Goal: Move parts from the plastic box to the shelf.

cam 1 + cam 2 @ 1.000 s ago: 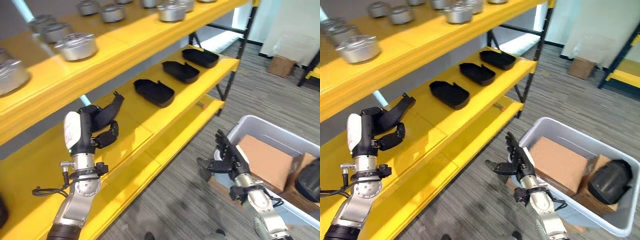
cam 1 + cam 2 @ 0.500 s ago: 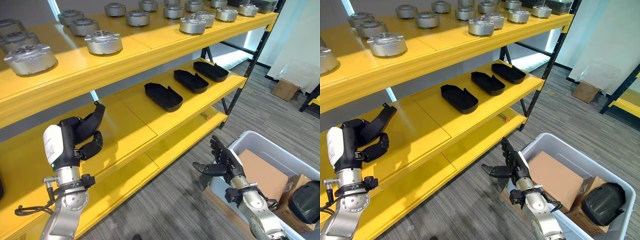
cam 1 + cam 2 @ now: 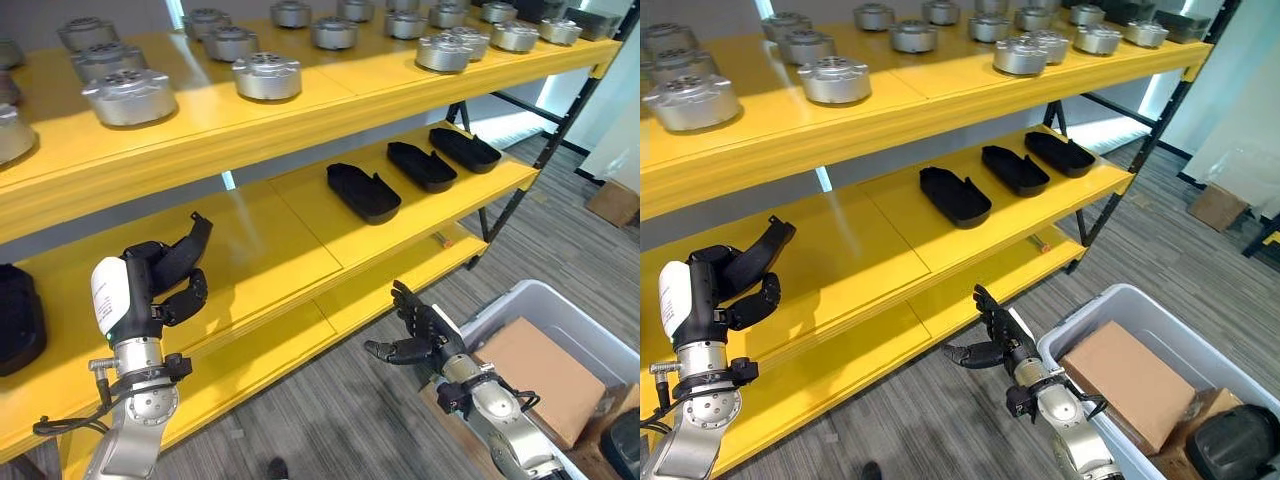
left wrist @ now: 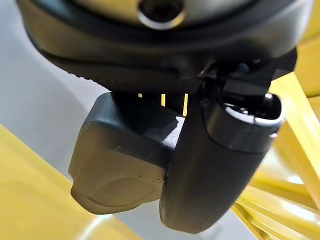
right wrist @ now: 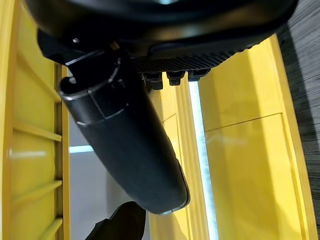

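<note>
My left hand [image 3: 140, 290] is raised in front of the yellow middle shelf [image 3: 270, 240], its fingers curled round a black part [image 3: 190, 245] that sticks up past them. In the left wrist view the same dark part [image 4: 125, 160] sits beside the thumb. My right hand [image 3: 420, 335] hangs open, fingers spread, over the floor between the shelf and the grey plastic box [image 3: 540, 300]. A further black part [image 3: 1235, 445] lies in the box. Three black parts [image 3: 365, 190] lie in a row on the middle shelf, and one more [image 3: 20, 320] at its far left.
Several silver round metal parts [image 3: 265, 75] stand on the top shelf. A brown cardboard box [image 3: 1130, 380] lies inside the plastic box. A lower yellow shelf [image 3: 270, 340] juts out near floor level. Grey carpet [image 3: 920, 420] runs between shelf and box.
The whole picture has shifted, so the camera has moved. My left hand keeps hold of the black part. My right hand stays open, now a little farther from the box.
</note>
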Available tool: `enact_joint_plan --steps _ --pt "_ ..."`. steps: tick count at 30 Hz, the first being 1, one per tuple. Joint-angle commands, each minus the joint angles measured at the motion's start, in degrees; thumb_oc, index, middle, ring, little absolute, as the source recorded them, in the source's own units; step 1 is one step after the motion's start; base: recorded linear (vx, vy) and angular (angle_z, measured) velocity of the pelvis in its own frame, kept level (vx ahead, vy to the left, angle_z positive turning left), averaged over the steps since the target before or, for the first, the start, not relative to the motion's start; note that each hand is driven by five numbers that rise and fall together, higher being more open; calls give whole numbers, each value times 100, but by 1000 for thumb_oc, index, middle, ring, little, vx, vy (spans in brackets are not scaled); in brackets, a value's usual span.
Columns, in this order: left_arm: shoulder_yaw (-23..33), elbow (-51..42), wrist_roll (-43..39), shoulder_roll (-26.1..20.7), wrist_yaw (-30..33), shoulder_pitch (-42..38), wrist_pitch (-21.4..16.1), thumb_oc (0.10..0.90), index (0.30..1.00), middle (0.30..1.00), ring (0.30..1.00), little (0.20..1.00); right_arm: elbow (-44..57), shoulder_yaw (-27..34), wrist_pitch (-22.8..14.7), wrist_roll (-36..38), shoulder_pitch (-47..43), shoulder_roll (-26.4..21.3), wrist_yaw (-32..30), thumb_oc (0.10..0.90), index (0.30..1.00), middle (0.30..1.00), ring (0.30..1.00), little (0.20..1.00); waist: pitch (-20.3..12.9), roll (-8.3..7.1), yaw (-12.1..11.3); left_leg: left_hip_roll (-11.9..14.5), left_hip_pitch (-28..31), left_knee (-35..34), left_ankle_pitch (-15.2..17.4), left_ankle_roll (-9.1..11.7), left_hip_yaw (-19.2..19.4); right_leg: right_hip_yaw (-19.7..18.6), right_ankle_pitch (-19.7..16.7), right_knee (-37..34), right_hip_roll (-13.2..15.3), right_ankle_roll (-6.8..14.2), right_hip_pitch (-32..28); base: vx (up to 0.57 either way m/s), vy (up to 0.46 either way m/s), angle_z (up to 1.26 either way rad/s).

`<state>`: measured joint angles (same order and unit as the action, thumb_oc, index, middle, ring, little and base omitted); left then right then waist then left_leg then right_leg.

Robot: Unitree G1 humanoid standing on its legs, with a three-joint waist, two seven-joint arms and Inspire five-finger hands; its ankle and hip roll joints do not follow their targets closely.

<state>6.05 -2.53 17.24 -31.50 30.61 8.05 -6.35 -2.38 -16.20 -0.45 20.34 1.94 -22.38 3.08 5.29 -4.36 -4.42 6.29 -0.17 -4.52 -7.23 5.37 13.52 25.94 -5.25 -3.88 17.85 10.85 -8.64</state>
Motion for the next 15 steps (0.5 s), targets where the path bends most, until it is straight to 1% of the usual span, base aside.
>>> enact_joint_plan --steps 1,3,4,5,6,7,8,9,10,11,12,13,14,15 --pt "340 -248 222 -372 199 -982 -637 400 300 300 300 300 747 137 -518 -107 -658 -47 -7 900 1000 1000 1000 1000 -168 104 -54 -193 385 -48 706 -310 431 54 -55 698 182 212 -214 -20 265 22" --pt "289 -223 165 -388 162 -1079 -646 400 300 300 300 300 699 149 -602 -159 -643 12 35 900 1000 1000 1000 1000 -155 80 -97 -346 359 -48 797 -458 385 71 -247 1019 339 295 -156 -5 213 30" --pt "280 -229 153 -389 147 -1100 -621 400 300 300 300 300 691 150 -610 -168 -641 26 44 900 1000 1000 1000 1000 -151 74 -106 -381 356 -48 816 -494 371 73 -295 1105 380 318 -126 27 222 28" --pt "246 -236 115 -405 115 -1148 -575 400 300 300 300 300 662 126 -620 -189 -652 107 28 900 1000 1000 1000 1000 -109 81 -117 -493 370 -48 896 -631 259 -24 -470 1592 480 348 89 18 207 18" --pt "197 -243 125 -378 25 -1192 -632 400 300 300 300 300 693 152 -602 -134 -644 133 -7 900 1000 1000 1000 1000 -18 86 -25 -569 342 -48 868 -771 109 -338 -410 1926 194 206 490 23 170 22" --pt "189 -245 121 -372 23 -1195 -639 400 300 300 300 300 697 156 -611 -125 -641 129 1 900 1000 1000 1000 1000 -16 88 -16 -571 338 -48 871 -775 86 -367 -390 1936 157 194 521 47 43 29" --pt "150 -258 123 -344 -22 -1228 -690 400 300 300 300 300 746 201 -601 -92 -622 84 79 900 1000 1000 1000 1000 30 83 76 -568 366 -48 871 -782 -44 -580 -174 1896 -192 104 692 74 -18 55" --pt "142 -268 129 -327 -37 -1232 -707 400 300 300 300 300 763 221 -587 -91 -613 63 120 900 1000 1000 1000 1000 39 87 108 -556 374 -48 877 -775 -85 -639 -104 1861 -309 70 746 123 -44 61" --pt "124 -284 125 -305 -47 -1236 -735 400 300 300 300 300 768 265 -548 -80 -593 15 186 900 1000 1000 1000 1000 74 85 179 -554 395 -48 882 -758 -206 -793 20 1689 -537 9 864 181 -93 83" --pt "125 -341 134 -251 -68 -1203 -750 400 300 300 300 300 691 343 -510 22 -556 -54 242 900 1000 1000 1000 1000 119 84 275 -559 393 -48 868 -715 -406 -1035 47 1249 -786 -72 1028 237 -124 71" --pt "160 -392 143 -197 -95 -1121 -768 400 300 300 300 300 655 403 -501 70 -526 -76 329 900 1000 1000 1000 1000 128 68 305 -557 414 -48 884 -666 -464 -1113 41 834 -889 -87 1060 208 -112 76" --pt "159 -420 150 -178 -78 -1076 -777 400 300 300 300 300 650 415 -491 81 -517 -87 357 900 1000 1000 1000 1000 142 56 322 -555 435 -48 899 -645 -488 -1144 -27 671 -919 -78 1112 166 -107 52" --pt "165 -464 162 -141 -46 -981 -819 400 300 300 300 300 645 446 -485 97 -483 -102 409 900 1000 1000 1000 1000 163 56 364 -549 466 -48 931 -626 -575 -1287 -200 458 -976 -56 1247 188 -129 42" --pt "154 -495 173 -112 -56 -886 -901 400 300 300 300 300 663 494 -462 110 -429 -113 438 900 1000 1000 1000 1000 219 90 448 -543 535 -48 986 -638 -791 -1662 -266 422 -1070 -41 1424 203 -166 23"
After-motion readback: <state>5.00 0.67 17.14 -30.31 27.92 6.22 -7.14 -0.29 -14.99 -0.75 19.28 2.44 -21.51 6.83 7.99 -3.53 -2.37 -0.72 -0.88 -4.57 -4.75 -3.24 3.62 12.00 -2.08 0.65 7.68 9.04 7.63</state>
